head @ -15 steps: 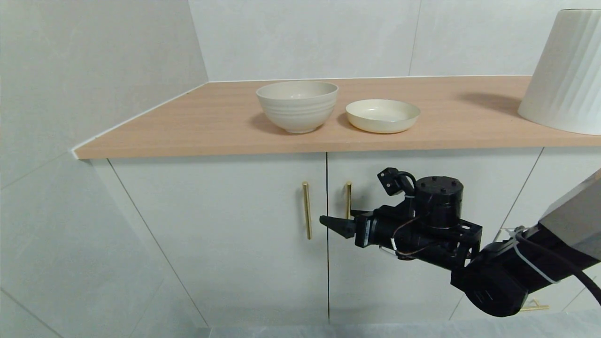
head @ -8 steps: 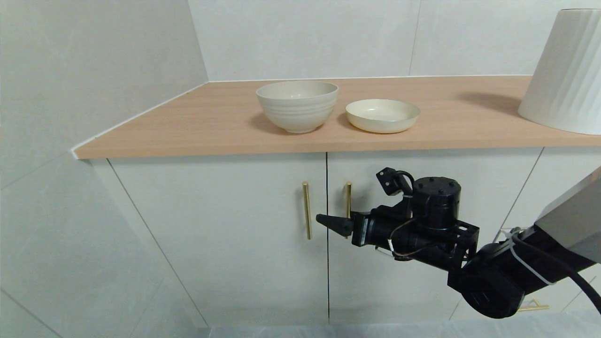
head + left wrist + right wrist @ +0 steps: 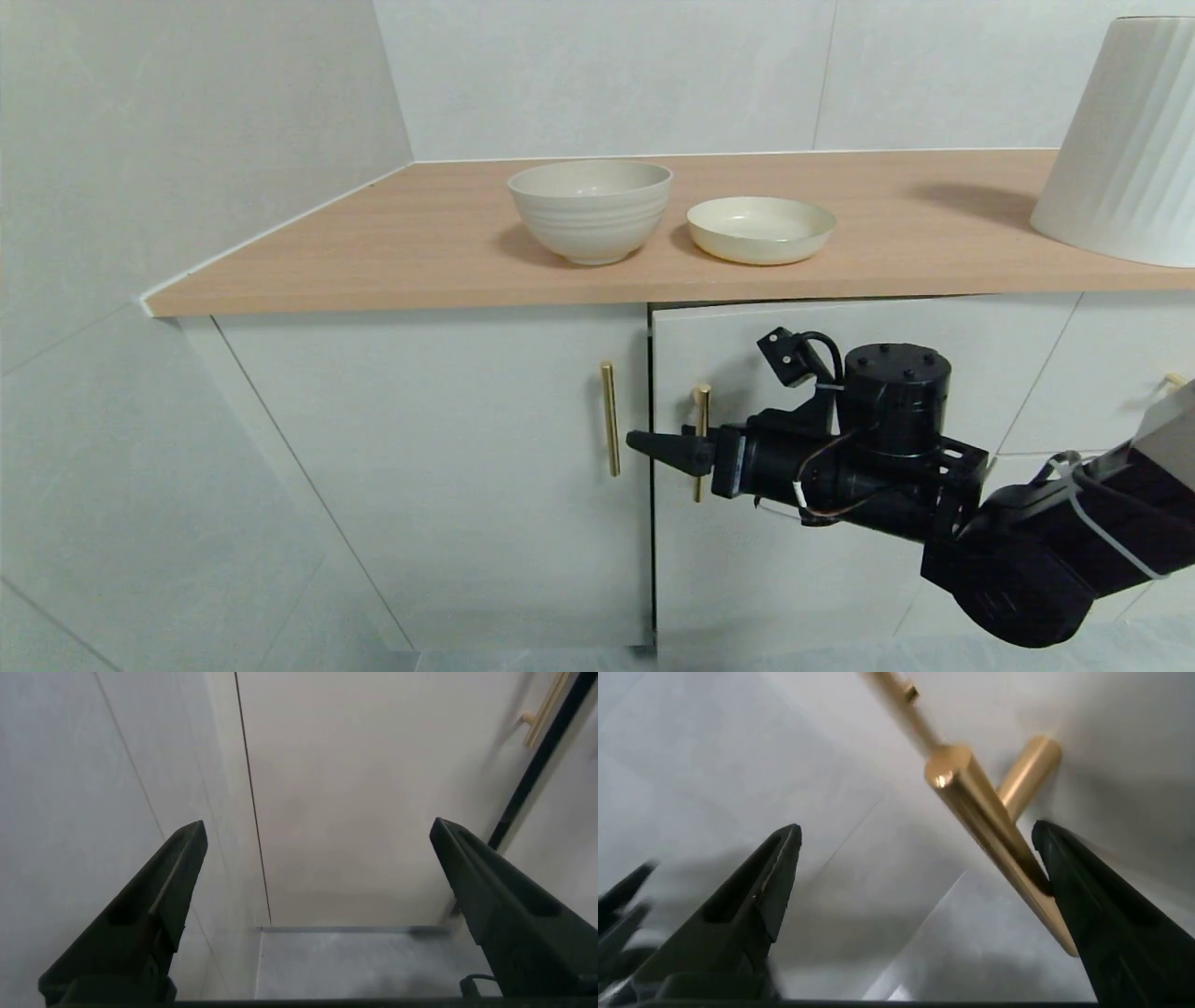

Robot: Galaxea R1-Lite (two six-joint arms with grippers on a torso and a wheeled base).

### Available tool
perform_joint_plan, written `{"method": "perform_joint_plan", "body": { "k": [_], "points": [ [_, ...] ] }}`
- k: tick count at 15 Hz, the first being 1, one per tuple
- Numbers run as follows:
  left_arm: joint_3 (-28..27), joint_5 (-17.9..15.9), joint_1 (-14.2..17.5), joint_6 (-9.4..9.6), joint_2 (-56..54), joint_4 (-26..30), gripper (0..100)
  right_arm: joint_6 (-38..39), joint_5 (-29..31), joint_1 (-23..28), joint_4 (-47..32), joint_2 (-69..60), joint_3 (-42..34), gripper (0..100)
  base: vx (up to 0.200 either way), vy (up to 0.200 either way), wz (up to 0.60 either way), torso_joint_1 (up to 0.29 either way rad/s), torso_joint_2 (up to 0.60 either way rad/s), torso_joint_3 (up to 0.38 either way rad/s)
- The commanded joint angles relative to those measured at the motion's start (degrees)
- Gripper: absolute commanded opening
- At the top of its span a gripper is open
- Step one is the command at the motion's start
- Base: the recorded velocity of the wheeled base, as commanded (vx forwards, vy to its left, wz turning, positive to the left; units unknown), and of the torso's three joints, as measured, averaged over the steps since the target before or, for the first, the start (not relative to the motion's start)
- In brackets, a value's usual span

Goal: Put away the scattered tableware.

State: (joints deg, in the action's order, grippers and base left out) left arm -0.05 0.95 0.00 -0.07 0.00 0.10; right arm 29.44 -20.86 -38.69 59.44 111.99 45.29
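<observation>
Tiled corner. Found bowl (image 3: 590, 210) and plate (image 3: 761, 229) side by side near front edge of tabletop (image 3: 373, 261), above right claw (image 3: 674, 445); saw that claw spread open around gold handle (image 3: 702, 406) of ajar cabinet door (image 3: 1008, 355), left claw (image 3: 318, 859) likewise released.

soft even overhead light; faint shadows beside bowl (image 3: 590, 210), plate (image 3: 761, 229); glint on brass handle (image 3: 990, 831)

Right arm stretched forward, right pincer (image 3: 667, 443) level, fingers apart; left pincer (image 3: 318, 905) spread wide
</observation>
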Motion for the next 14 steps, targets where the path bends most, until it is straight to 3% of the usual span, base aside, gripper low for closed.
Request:
{"method": "perform_joint_plan", "body": {
  "k": [1,7,14],
  "points": [
    [0.05,0.02,0.00,-0.01,0.09,-0.01,100,0.18,-3.22,0.20,-1.35,-3.80,-1.69,100,0.000,0.000,0.00,0.000,0.00,0.000],
    [0.05,0.02,0.00,-0.01,0.09,-0.01,100,0.97,-12.54,1.43,-8.46,-9.69,-3.72,100,0.000,0.000,0.00,0.000,0.00,0.000],
    [-0.04,-0.16,0.00,0.42,0.00,-0.27,100,0.97,-14.83,1.78,-10.66,-10.31,-3.98,100,0.000,0.000,0.00,0.000,0.00,0.000]
  ]
}}
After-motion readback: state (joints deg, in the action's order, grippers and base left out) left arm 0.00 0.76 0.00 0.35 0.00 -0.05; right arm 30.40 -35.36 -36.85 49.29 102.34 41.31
